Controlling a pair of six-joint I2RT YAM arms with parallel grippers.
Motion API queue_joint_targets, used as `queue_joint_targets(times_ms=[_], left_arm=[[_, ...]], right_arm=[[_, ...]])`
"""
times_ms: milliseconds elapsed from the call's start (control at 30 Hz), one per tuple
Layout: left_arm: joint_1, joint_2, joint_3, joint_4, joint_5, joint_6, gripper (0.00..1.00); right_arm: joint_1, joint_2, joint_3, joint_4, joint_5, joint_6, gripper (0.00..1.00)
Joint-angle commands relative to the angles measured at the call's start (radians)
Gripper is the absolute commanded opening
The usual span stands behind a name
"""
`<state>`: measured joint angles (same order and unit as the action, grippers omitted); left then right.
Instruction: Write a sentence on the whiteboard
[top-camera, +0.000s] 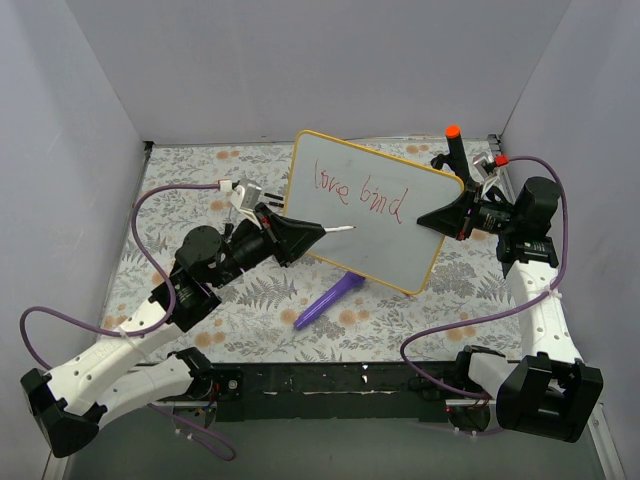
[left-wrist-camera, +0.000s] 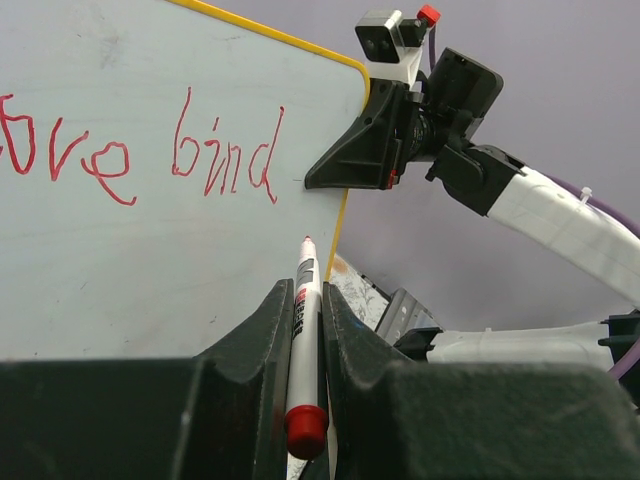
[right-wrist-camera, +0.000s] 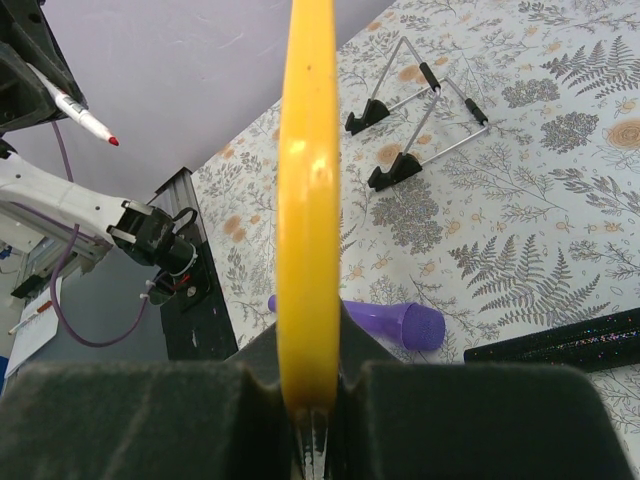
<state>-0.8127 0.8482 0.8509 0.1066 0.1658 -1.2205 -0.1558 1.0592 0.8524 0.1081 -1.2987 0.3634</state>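
The table (top-camera: 200, 190) is lying under a leaf-printed cloth, and I am working over its middle. I am holding the whiteboard (top-camera: 370, 215) (left-wrist-camera: 120, 270) up at a tilt, face turned toward my left arm, its yellow frame (right-wrist-camera: 308, 200) running straight up through my right wrist view. Whether its low corner is touching the table, I cannot tell. The sentence (top-camera: 358, 195) (left-wrist-camera: 150, 150) is sitting across the upper half of the board in thin red script, reading roughly "love bind".

My right gripper (top-camera: 425, 220) (left-wrist-camera: 320, 182) (right-wrist-camera: 305, 370) is pinching the board's right edge, jaws nearly together on the frame. My left gripper (top-camera: 318, 231) (left-wrist-camera: 305, 295) is clamping the marker (top-camera: 340, 230) (left-wrist-camera: 305, 300) (right-wrist-camera: 80, 118), jaws tight on its white barrel, the tip pointing at the board below the writing. I cannot tell whether the tip is touching.

A purple tube (top-camera: 328, 302) (right-wrist-camera: 395, 322) is lying on the table below the board. A wire stand (right-wrist-camera: 420, 120) is resting farther back.
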Motion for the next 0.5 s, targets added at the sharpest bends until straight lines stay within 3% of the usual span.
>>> queue_joint_targets(times_ms=[0, 267, 467], left_arm=[[0.006, 0.011, 0.0, 0.016, 0.012, -0.002, 0.0], [-0.006, 0.136, 0.097, -0.01, 0.096, 0.03, 0.0], [-0.071, 0.271, 0.192, -0.041, 0.045, 0.118, 0.0]], right_arm=[[0.001, -0.028, 0.008, 0.096, -0.05, 0.017, 0.01], [0.001, -0.027, 0.008, 0.097, -0.053, 0.022, 0.01], [0.001, -0.008, 0.017, 0.1, -0.056, 0.02, 0.01]])
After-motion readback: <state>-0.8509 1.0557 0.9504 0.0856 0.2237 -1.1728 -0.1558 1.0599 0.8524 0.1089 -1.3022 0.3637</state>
